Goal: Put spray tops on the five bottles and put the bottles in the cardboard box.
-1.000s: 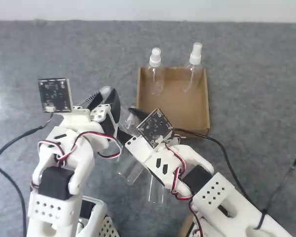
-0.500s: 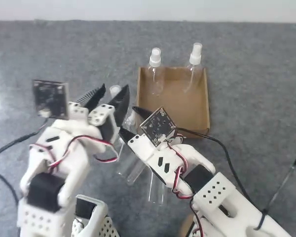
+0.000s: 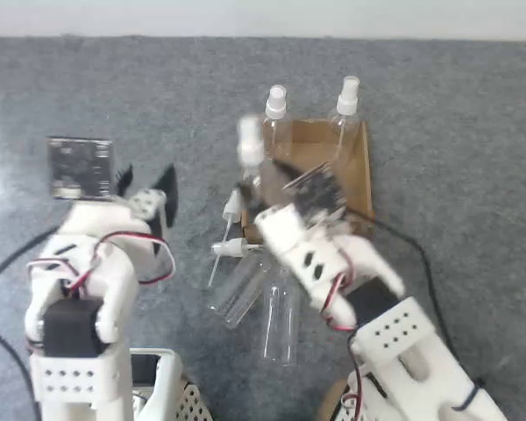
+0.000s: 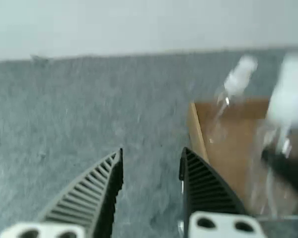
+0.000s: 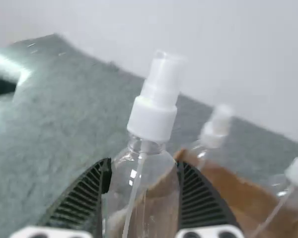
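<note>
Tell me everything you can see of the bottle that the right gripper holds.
The bottle is clear plastic and looks empty. It has a rounded shoulder and a white spray top already on its neck, and a thin dip tube runs down inside. It stands about upright, clamped at the shoulder between the two black ribbed fingers of the right gripper. In the high view it hangs at the left edge of the cardboard box.

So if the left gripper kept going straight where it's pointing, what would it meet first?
Likely just the grey table surface; the left gripper, fingers open, aims beside the cardboard box, not at it, though depth is unclear.
</note>
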Robot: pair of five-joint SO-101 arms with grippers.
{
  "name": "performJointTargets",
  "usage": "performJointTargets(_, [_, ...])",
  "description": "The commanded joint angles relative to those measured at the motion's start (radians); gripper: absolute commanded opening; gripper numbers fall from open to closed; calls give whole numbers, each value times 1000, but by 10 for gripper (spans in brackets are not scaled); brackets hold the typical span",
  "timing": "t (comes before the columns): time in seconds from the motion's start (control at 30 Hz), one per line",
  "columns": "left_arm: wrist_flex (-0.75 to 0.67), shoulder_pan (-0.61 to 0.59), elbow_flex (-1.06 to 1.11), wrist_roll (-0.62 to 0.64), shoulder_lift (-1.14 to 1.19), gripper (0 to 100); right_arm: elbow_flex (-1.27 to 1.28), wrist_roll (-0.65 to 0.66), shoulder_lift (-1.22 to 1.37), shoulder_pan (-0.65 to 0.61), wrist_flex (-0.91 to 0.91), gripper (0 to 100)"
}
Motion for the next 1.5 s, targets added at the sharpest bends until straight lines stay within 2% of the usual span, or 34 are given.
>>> performJointTargets(0.0, [-15,63,104,-37,-86,174,-199,-12,35,30,67,6])
performJointTargets(0.13, [-68,184,263,-34,-199,179,-324,-20,134,27,114,6])
performJointTargets(0.27, [-137,245,366,-38,-272,258,-405,-98,239,22,120,6])
performJointTargets(0.57, [-307,247,484,-71,-273,284,-514,-110,266,-101,309,6])
performJointTargets(0.9, [-310,247,499,-77,-273,282,-511,-110,131,-107,455,6])
performJointTargets(1.13, [-275,242,495,-74,-282,279,-509,-104,166,-44,414,6])
performJointTargets(1.27, [-281,133,492,-68,-282,234,-482,-104,274,50,268,6])
performJointTargets(1.47, [-362,-121,510,-57,-275,15,-344,-104,438,114,-33,6])
